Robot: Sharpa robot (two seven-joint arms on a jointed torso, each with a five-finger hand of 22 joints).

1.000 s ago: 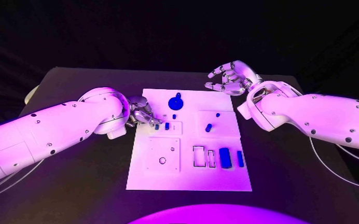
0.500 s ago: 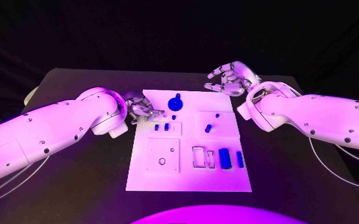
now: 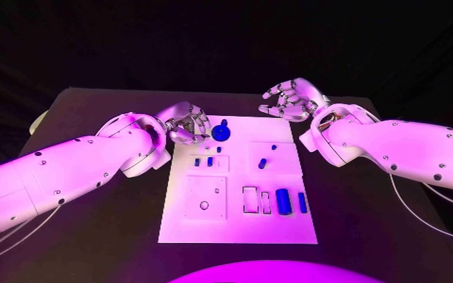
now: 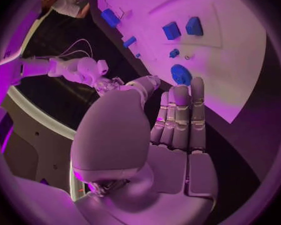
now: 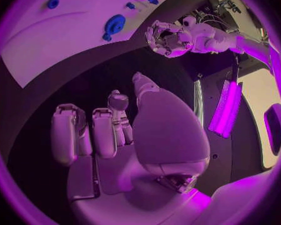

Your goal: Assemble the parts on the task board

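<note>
Left hand [image 3: 187,123] empty, fingers loosely apart, at task board [image 3: 238,224] upper-left corner beside round blue part [image 3: 221,130]. Right hand [image 3: 290,99] empty, fingers curled, beyond upper-right corner.

The head camera looks down on the whole task board [image 3: 238,185], while both wrist cameras, close behind their palms, share its far edge.

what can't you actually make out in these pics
- Head view: whether the small blue pieces on the white board sit in their slots or lie loose; too small.
- Left wrist view: the board's near part, cut off by the picture's top edge.
- Right wrist view: most of the board, cut off by the circle's rim past the right hand.
</note>
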